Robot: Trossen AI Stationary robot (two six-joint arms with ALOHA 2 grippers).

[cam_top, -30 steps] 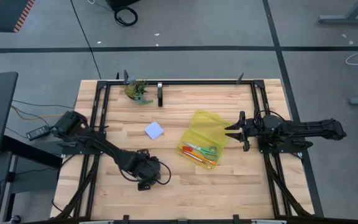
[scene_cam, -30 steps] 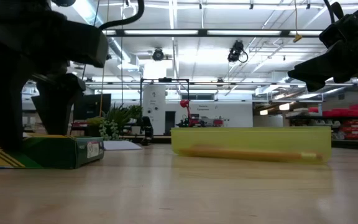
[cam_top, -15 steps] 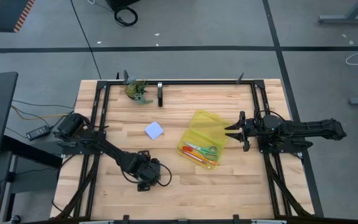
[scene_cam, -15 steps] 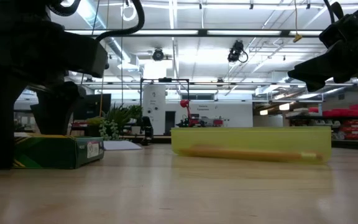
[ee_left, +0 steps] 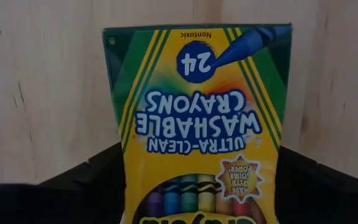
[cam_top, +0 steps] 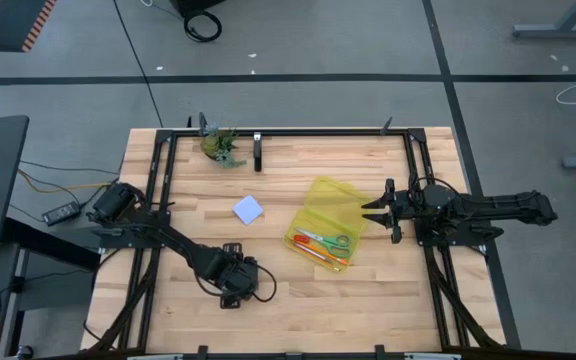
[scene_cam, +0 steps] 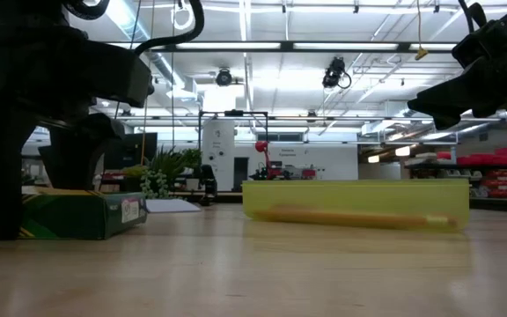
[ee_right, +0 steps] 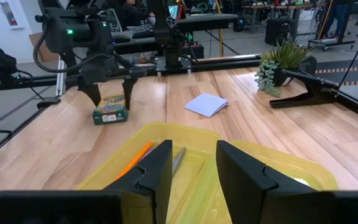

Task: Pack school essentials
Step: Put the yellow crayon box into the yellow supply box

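One crayon box [ee_left: 199, 118] (flat) between left gripper [ee_right: 110, 93] fingers

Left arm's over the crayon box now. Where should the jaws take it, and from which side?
Probably from straight above, across the two long side edges. The crayon box lies flat on the table, so only its thin sides offer opposing faces. The left gripper already straddles it, jaws open, one finger down each side. The right gripper waits open over the yellow pouch.

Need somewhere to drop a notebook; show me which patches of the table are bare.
Bare wood lies between the left hand and the pouch, and along the near edge. Crowded: the far edge by the plant, and around the pad.
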